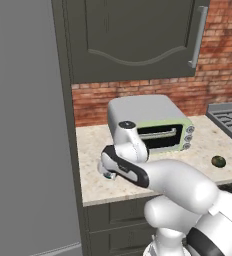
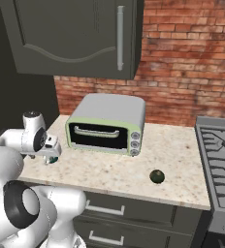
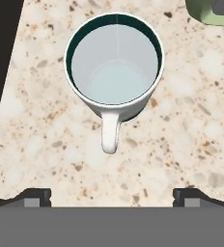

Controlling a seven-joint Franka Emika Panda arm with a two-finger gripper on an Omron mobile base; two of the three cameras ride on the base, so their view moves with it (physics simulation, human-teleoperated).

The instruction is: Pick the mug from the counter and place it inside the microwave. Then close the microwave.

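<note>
The mug [image 3: 115,65] stands upright on the beige speckled counter [image 3: 191,125], seen from straight above: white rim, pale inside, white outer wall, white handle pointing toward my fingers. My gripper [image 3: 111,195] hangs directly over it, open, its two dark fingertips [image 3: 36,195] spread wide with nothing between them. In the left base view the gripper [image 1: 108,173] hovers low over the counter's left end [image 1: 95,145], in front of the microwave. A sliver of the mug [image 2: 52,159] peeks out under the hand in the right base view. The microwave is in view.
A pale-green and grey microwave stands just behind and right of the mug. A small dark round object [image 2: 156,176] lies near the front edge. A stove [image 2: 221,150] sits at the right; a tall grey panel [image 1: 23,125] borders the left.
</note>
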